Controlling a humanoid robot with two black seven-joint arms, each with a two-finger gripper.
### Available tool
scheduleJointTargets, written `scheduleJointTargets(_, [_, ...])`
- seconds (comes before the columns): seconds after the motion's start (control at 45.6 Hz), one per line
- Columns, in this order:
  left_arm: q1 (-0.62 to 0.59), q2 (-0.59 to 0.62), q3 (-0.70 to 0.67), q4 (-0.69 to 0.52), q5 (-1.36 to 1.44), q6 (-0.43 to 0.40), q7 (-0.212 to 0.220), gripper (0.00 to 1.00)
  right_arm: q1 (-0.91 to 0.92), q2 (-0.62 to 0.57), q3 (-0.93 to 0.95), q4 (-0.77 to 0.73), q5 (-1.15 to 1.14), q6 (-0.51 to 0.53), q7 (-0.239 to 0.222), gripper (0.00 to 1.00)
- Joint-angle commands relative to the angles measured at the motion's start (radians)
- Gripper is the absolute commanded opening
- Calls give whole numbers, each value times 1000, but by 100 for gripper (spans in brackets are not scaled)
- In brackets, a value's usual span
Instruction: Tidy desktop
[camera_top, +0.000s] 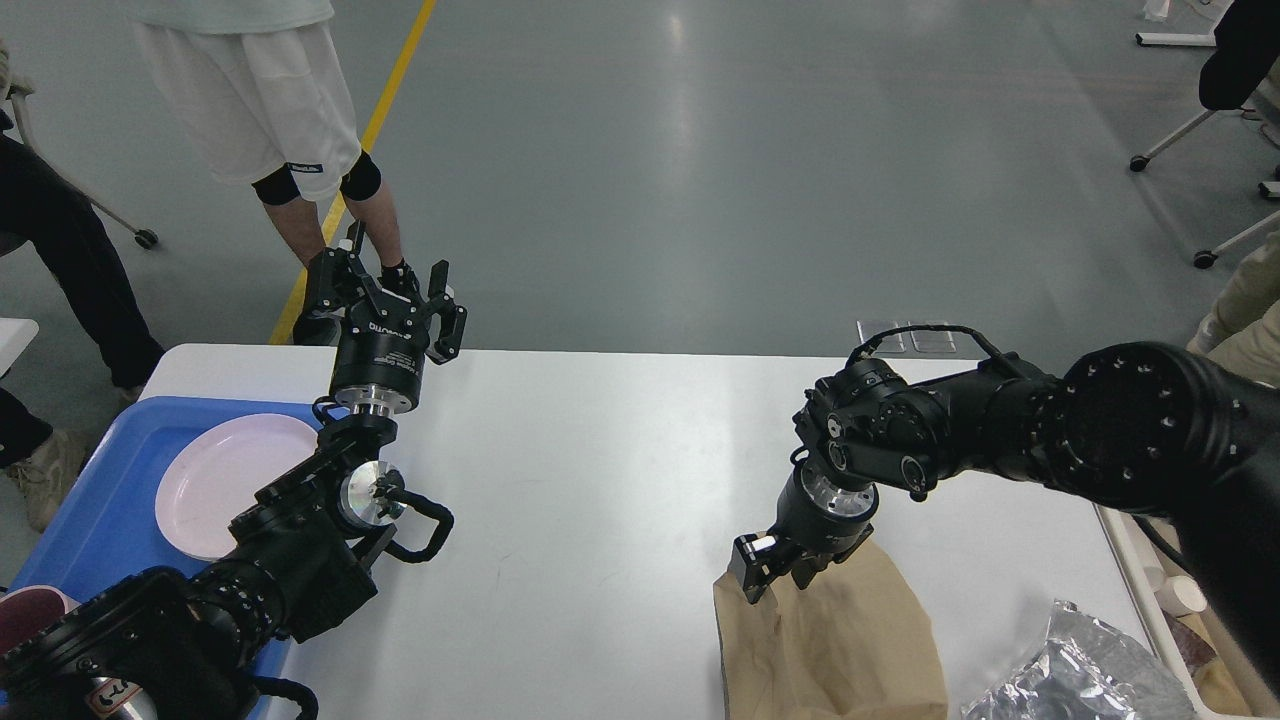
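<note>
The white desktop (620, 470) fills the middle of the head view. My left gripper (385, 288) is raised above the table's far left edge, pointing about level, open and empty. My right gripper (778, 572) points down at the top edge of a brown paper bag (840, 640) that lies flat at the table's front. Its dark fingers touch the paper, and I cannot tell whether they are closed on it. A crumpled silver foil wrapper (1085, 670) lies at the front right corner.
A blue tray (80, 510) at the left holds a pink plate (215, 480) and a dark red cup (25, 615). A bin (1165, 590) with rubbish stands off the table's right edge. A person (270, 110) stands behind the far left corner.
</note>
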Motion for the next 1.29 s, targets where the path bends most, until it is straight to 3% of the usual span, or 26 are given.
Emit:
scheduleJointTargets(0.0, [0, 0, 0, 0, 0, 0, 0, 97, 40, -1, -4, 1, 17, 7, 7, 0])
scheduleJointTargets(0.438, [0, 0, 0, 0, 0, 0, 0, 97, 272, -30, -4, 7, 216, 91, 12, 0])
scheduleJointTargets(0.942, [0, 0, 0, 0, 0, 0, 0, 97, 266, -30, -4, 15, 218, 197, 10, 0])
scheduleJointTargets(1.184, [0, 0, 0, 0, 0, 0, 0, 97, 283, -58, -4, 16, 220, 175, 10, 100])
scheduleJointTargets(1.271, [0, 0, 0, 0, 0, 0, 0, 97, 300, -85, -6, 18, 218, 178, 9, 100])
